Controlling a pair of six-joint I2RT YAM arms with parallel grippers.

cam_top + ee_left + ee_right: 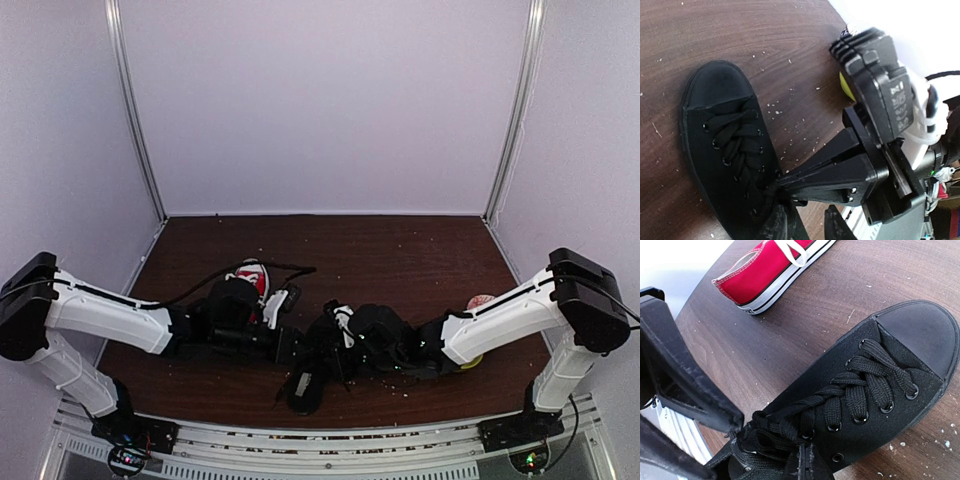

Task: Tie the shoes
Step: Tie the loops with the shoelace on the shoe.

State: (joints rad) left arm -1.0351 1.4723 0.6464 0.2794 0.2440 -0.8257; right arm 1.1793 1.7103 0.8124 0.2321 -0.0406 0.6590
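The right claw (781,184) is pinching shut on the laces (860,385) of the black shoe (912,327), likely tensioning them, while the left claw (807,227) is hovering part-open at its nine o'clock.

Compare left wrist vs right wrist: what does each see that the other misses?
Left wrist only: the right gripper seen from outside, and a yellow-green thing behind it. Right wrist only: the red sneaker and the left gripper, jaws apart. Both: the black shoe, laces criss-crossed, on the brown table.
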